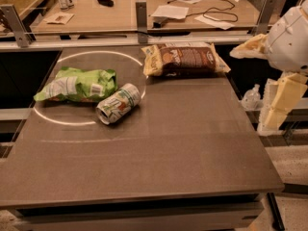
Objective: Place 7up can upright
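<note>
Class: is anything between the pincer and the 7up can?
Nothing visible. The pincer hangs right of the table; bare tabletop runs to the 7up can, lying on its side beside the green bag.

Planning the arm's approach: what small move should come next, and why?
Probably move the gripper left, toward the 7up can. The can lies on its side beside the green chip bag, and the gripper hangs beyond the right edge of the table, well away from it.
</note>
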Robot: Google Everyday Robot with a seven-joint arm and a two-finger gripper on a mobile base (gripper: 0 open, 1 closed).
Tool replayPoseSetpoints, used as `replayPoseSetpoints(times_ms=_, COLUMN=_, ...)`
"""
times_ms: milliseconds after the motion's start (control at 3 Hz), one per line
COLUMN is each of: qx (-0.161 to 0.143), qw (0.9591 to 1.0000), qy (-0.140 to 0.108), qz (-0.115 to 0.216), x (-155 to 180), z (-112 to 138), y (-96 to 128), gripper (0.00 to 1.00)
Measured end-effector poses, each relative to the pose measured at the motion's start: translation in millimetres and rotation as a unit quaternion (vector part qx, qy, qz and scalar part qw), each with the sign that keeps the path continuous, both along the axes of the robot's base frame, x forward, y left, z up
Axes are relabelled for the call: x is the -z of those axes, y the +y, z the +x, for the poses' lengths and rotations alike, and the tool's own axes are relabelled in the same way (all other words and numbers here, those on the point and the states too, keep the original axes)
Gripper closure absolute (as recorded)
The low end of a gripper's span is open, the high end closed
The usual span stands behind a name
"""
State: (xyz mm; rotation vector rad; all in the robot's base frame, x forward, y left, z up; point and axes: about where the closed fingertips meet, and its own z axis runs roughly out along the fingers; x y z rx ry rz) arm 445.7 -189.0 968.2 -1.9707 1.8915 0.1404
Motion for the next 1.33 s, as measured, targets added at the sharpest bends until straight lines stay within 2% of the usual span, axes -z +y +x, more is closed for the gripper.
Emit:
replayPoseSetpoints(times_ms=333, qx=-0.098, qw=0.9932, qy=0.009, qz=0.061, x=7, z=11, y=30, gripper=0.00)
replayPoseSetpoints(times_ms=667, qx=-0.155, qw=0.9848, qy=-0.003, qz=0.078, x=9, z=13, y=65, gripper=0.00)
replayPoseSetpoints(times_ms=1000, qx=-0.193, qw=0.9786, qy=-0.047, qz=0.055, x=16, z=8, y=97, gripper=0.00)
replayPoseSetpoints(times_ms=1333, qx=-0.228, qw=0.9686, qy=-0.090, qz=0.042, x=19, z=16, y=131, gripper=0.00)
